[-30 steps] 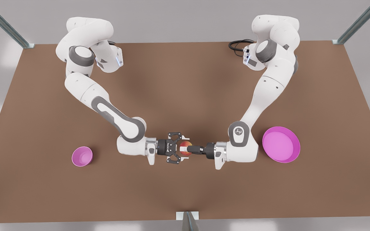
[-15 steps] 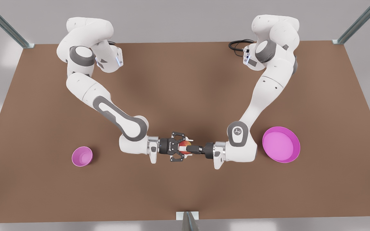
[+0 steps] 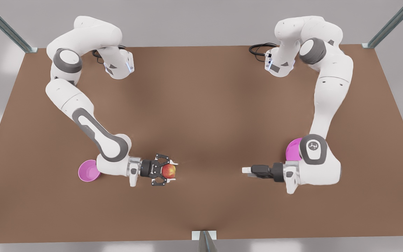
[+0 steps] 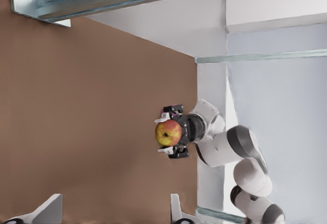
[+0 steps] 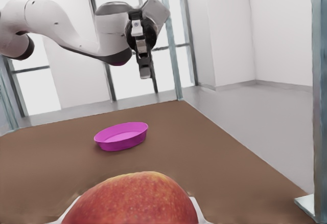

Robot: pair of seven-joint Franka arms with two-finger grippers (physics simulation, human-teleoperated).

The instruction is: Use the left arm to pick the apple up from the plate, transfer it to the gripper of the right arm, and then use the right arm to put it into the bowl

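Since the earlier frames the two grippers have been drawn well apart, and the red-and-yellow apple (image 3: 168, 171) has gone with the arm on the front view's left, the handover having been made.

Farthest to the front view's left, the small pink round bowl (image 3: 88, 171) stands on the brown table top (image 3: 201, 105), partly hidden behind the wrist of the right arm. Just beside it, the right gripper (image 3: 171, 171) is held level above the table, its black fingers closed around the apple. In the right wrist view the fruit (image 5: 134, 199) is seen seated between the pads. Across a wide gap, the left gripper (image 3: 245, 170) is pointed back toward the middle. Its white fingers (image 4: 51, 207) are spread wide in the left wrist view and nothing is held; this arm waits. Behind its elbow the shallow pink round plate (image 3: 292, 148) is partly covered.

What remains, by judgement, is the placing. The bowl lies behind the right wrist rather than ahead of the fingers, so the wrist should be turned downward and the apple brought back over the bowl's mouth. It should be lowered close to the rim before the grip is eased — a drop from height might bounce the round fruit out or tip so small a bowl. The grip should be kept firm throughout the swing.
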